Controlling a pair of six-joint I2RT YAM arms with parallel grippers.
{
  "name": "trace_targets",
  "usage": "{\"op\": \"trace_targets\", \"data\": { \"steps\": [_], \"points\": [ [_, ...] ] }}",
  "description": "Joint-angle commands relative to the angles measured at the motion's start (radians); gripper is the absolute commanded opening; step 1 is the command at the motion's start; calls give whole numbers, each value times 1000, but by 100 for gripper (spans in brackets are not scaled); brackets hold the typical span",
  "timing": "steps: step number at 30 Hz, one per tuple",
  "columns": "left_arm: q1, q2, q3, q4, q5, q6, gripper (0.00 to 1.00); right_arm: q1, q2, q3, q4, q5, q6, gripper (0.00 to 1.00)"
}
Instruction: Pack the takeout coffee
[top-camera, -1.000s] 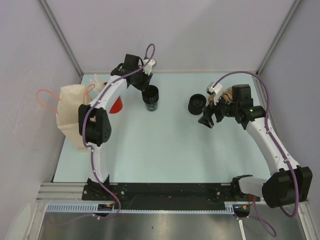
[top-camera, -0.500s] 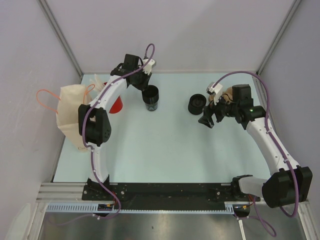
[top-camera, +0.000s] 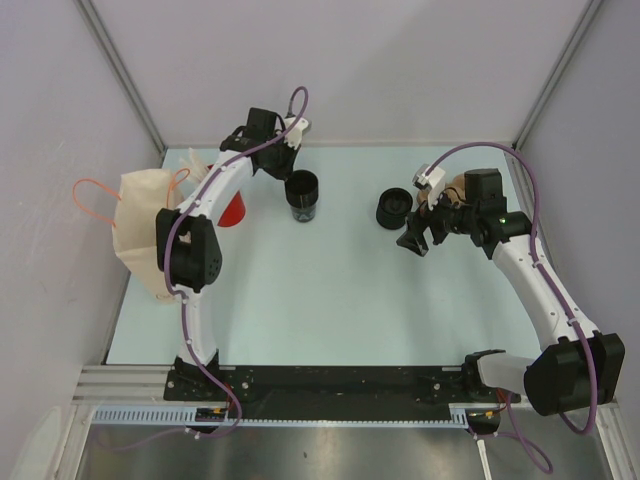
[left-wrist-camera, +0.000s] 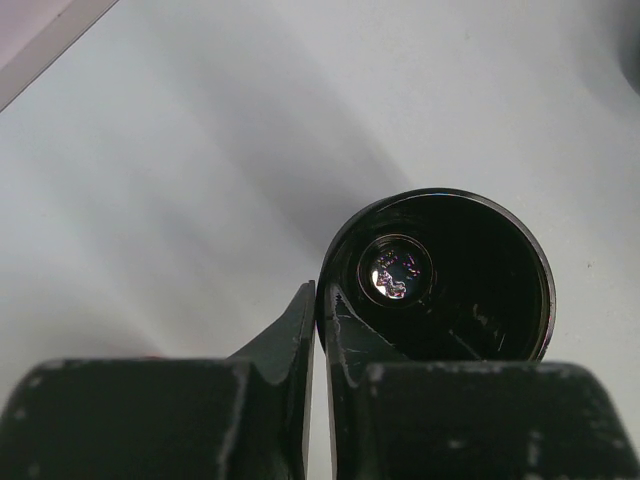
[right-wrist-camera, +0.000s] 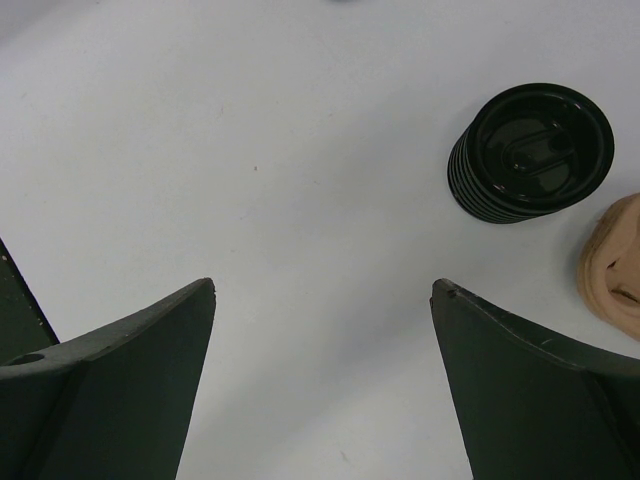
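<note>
The takeout coffee (top-camera: 301, 194) is a small black cup with a black rim, standing upright and open at the back middle of the table. In the left wrist view (left-wrist-camera: 450, 280) I look down into it. My left gripper (top-camera: 297, 177) is at its near rim (left-wrist-camera: 320, 300). One finger is outside the wall and one inside, with only a thin gap between them, so it is pinched on the rim. My right gripper (top-camera: 412, 240) hangs wide open and empty over bare table (right-wrist-camera: 325, 290).
A squat ribbed black round piece (top-camera: 393, 208) with a lid stands just left of the right gripper and shows in the right wrist view (right-wrist-camera: 530, 150). A tan lump (right-wrist-camera: 615, 265) lies beside it. A red cup (top-camera: 233, 210) and a cream bag (top-camera: 140, 230) with orange handles are at the left edge.
The left wrist has shifted very slightly. The cup and the right arm have not moved.
</note>
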Motion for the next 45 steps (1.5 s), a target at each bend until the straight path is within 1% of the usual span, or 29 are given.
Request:
{"op": "trace_targets", "data": {
  "steps": [1,8,14,23,36,45],
  "points": [
    [10,-28,-4,16,-12,-20,9,-3,-25,-1,12,-23,-14,93],
    [31,-29,1,18,-1,-33,3,-6,-19,-1,10,-24,-16,94],
    [53,-36,5,16,30,-50,2,-6,-14,-1,10,-24,-17,94],
    [56,-52,7,18,56,-65,2,-6,-14,-1,9,-24,-17,94],
    [56,-91,-30,73,-35,-92,0,-10,-19,-1,6,-21,-22,93],
    [42,-115,-67,104,-33,-93,0,-12,-20,-1,3,-24,-25,94]
  ]
}}
